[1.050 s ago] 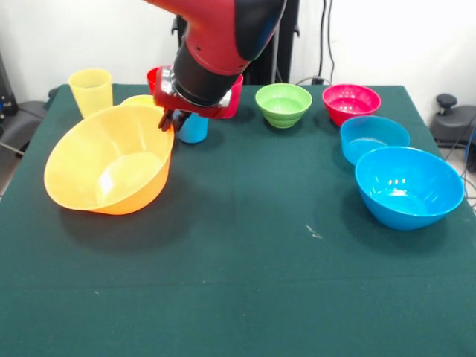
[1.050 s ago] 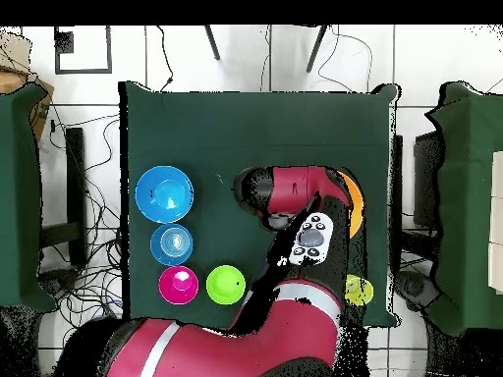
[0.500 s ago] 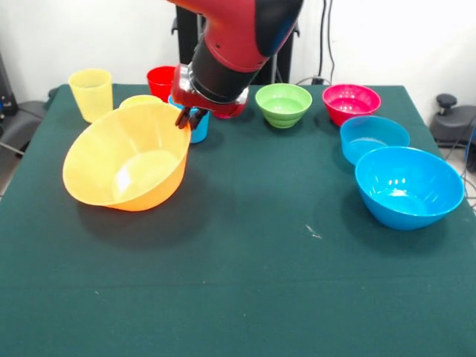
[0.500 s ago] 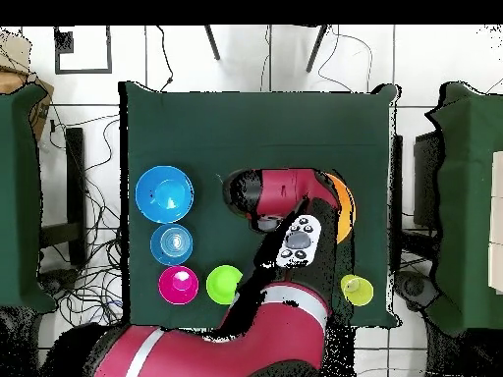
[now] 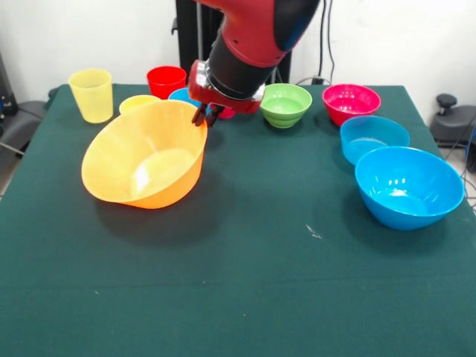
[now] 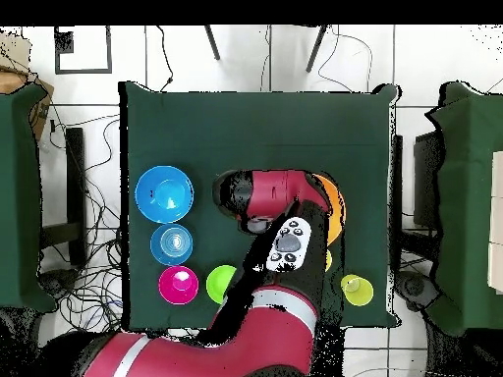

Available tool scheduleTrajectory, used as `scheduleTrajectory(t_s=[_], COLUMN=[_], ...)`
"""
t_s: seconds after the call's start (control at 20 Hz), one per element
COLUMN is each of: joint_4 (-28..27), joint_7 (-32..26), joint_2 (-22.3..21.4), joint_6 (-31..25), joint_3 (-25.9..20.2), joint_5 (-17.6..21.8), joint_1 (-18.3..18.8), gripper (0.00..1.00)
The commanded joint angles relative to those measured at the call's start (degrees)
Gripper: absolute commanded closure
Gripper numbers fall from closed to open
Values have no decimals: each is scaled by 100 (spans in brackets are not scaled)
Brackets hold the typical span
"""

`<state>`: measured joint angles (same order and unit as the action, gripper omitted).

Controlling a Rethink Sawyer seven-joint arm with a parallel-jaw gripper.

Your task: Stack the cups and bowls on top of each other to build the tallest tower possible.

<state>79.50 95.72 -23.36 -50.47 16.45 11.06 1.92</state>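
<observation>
The large orange bowl (image 5: 145, 155) hangs tilted from the gripper (image 5: 204, 115), whose fingers are pinched on its far rim, so the mouth tips open toward the camera. Gripping the edge seems the only hold on so wide a bowl. Behind the gripper stand the light blue cup (image 5: 181, 95) and red cup (image 5: 166, 80); the large blue bowl (image 5: 408, 186) sits well off to its side.

Large orange bowl (image 5: 145, 155) tilted at centre left, large blue bowl (image 5: 408, 186) right, small blue (image 5: 373, 137), magenta (image 5: 350, 102), green bowls (image 5: 283, 103) upper right, yellow cup (image 5: 91, 94) and red cup (image 5: 166, 79) upper left.
</observation>
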Motion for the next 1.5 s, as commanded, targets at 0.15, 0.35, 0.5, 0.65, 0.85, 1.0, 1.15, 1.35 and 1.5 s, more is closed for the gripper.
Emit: scheduleTrajectory(t_s=[0.15, 0.35, 0.5, 0.65, 0.85, 1.0, 1.15, 1.35, 1.5], joint_4=[341, 360, 320, 347, 366, 283, 336, 377, 371], joint_7=[1206, 1394, 1549, 1654, 1780, 1808, 1809, 1767, 1711], joint_2=[-15, 11, 76, 82, 94, 180, 163, 156, 173], joint_6=[491, 514, 512, 515, 535, 555, 605, 666, 694], joint_3=[-468, -439, -420, -408, -402, -428, -454, -498, -511], joint_5=[-273, -327, -378, -418, -434, -422, -394, -365, -355], joint_1=[-268, -395, -505, -583, -658, -640, -630, -587, -554], gripper=[100, 100, 100, 100, 100, 100, 100, 100, 100])
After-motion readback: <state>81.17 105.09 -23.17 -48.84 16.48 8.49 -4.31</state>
